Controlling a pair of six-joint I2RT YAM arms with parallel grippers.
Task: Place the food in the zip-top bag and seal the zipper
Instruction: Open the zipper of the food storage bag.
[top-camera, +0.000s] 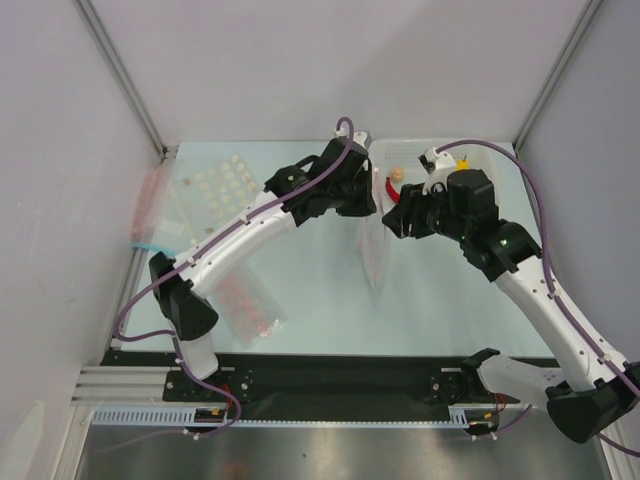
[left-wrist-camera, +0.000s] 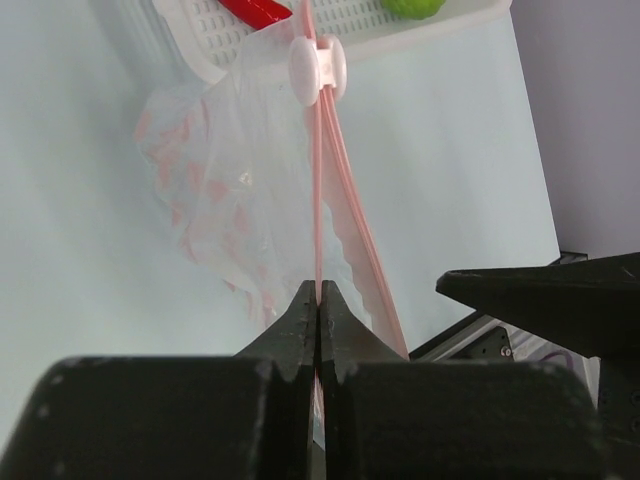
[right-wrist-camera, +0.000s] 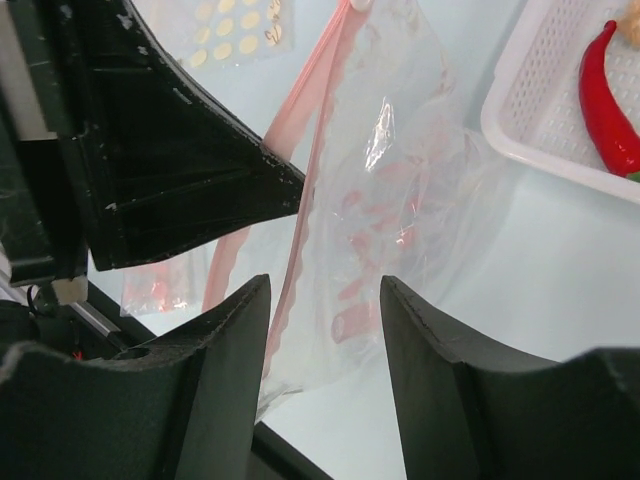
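My left gripper (left-wrist-camera: 318, 292) is shut on the zipper (left-wrist-camera: 322, 190), the pink-red strip of the clear zip-top bag (left-wrist-camera: 225, 200), and holds the bag hanging above the table. A white slider (left-wrist-camera: 318, 60) sits far along the strip. In the top view the left gripper (top-camera: 367, 203) and the bag (top-camera: 373, 250) are at mid-table. My right gripper (right-wrist-camera: 325, 285) is open, its jaws on either side of the bag's (right-wrist-camera: 400, 190) pink-red edge without touching it. The red chili (right-wrist-camera: 608, 90), green fruit (left-wrist-camera: 415, 8) and beige bulb (top-camera: 397, 173) lie in a white basket (right-wrist-camera: 530, 120).
The white basket (top-camera: 425, 150) stands at the back right, just behind both grippers. A packet of pale round pieces (top-camera: 215, 185) lies back left. A packet of pink-red pieces (top-camera: 250, 305) lies near the left arm. Frame posts and walls surround the table.
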